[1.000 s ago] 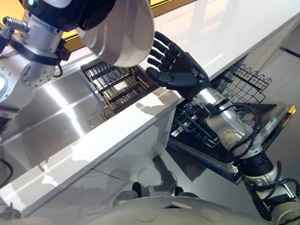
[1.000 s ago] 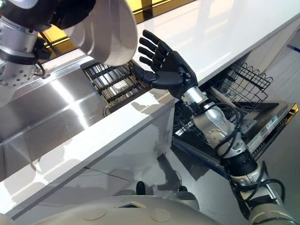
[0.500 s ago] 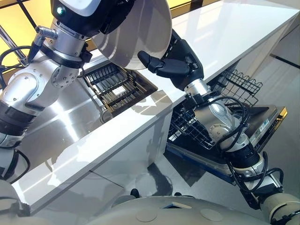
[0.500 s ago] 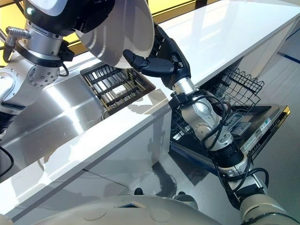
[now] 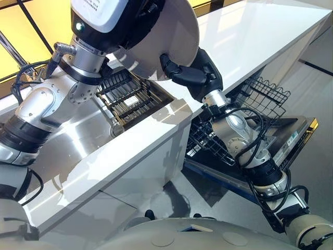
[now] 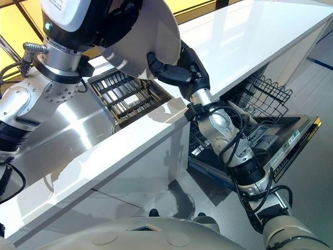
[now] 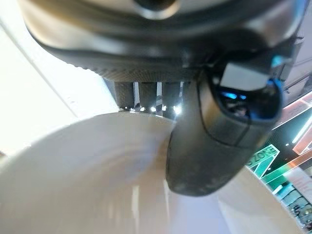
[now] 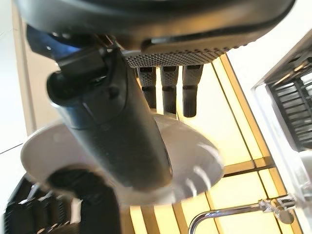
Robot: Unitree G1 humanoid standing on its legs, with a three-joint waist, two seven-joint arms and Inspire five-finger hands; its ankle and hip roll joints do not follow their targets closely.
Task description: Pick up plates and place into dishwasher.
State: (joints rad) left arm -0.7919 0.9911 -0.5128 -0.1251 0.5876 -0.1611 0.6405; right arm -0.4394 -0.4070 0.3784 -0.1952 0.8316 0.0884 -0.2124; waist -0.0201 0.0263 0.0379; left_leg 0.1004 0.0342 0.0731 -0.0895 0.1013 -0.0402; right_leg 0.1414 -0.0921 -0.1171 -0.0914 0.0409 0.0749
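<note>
Two hands were on the plate (image 5: 165, 39), held above the sink (image 5: 67, 140): left hand (image 7: 224, 117) pinched the rim, right hand (image 5: 190, 70) was closing on the opposite edge. Looked like a handover, since the dishwasher rack (image 5: 260, 96) sat on the right.

A long white counter (image 5: 250, 36) shines in the light. A shiny metal sink (image 5: 62, 140) sits in it, with a dark rack (image 5: 130, 96) inside. A curved tap (image 8: 234, 214) stands by yellow glowing panels (image 8: 243, 131). The floor (image 5: 312, 172) is pale grey.
</note>
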